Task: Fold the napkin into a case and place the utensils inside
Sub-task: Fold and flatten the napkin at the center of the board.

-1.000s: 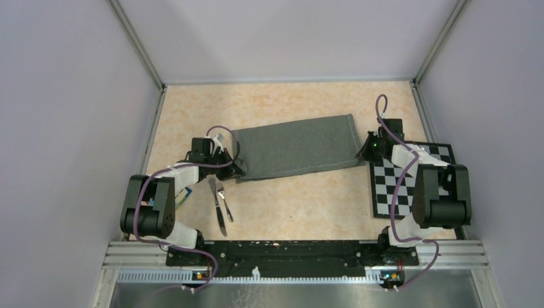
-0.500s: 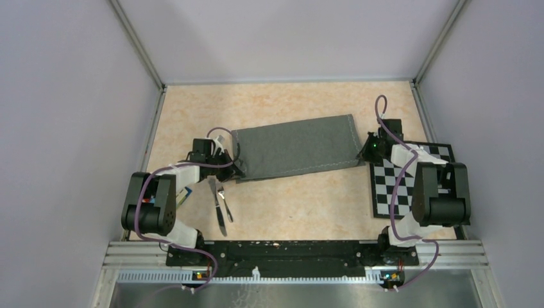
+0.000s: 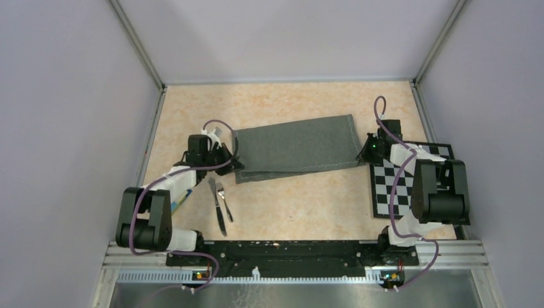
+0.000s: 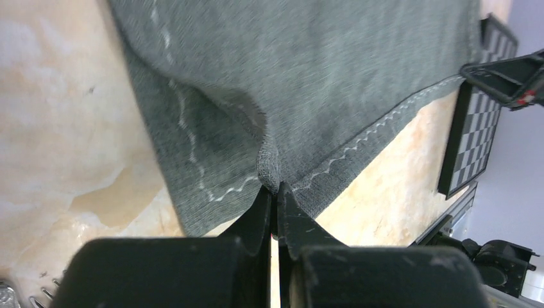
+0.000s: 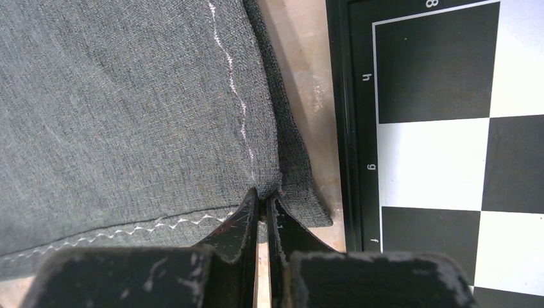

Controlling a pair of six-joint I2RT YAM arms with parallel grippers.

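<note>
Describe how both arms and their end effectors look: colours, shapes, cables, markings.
The left arm and right arm pair bulky black joint housings with white links; a purple cable loops along each. A small green light glows near the right wrist. The left end effector and right end effector have black, wedge-shaped fingers, the right one's scuffed pale.

Left gripper, right gripper: both closed.

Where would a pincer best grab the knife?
Probably its near end, from straight above, closing across its width: the knife lies flat, and that end pokes out past the fork close beside it.
</note>
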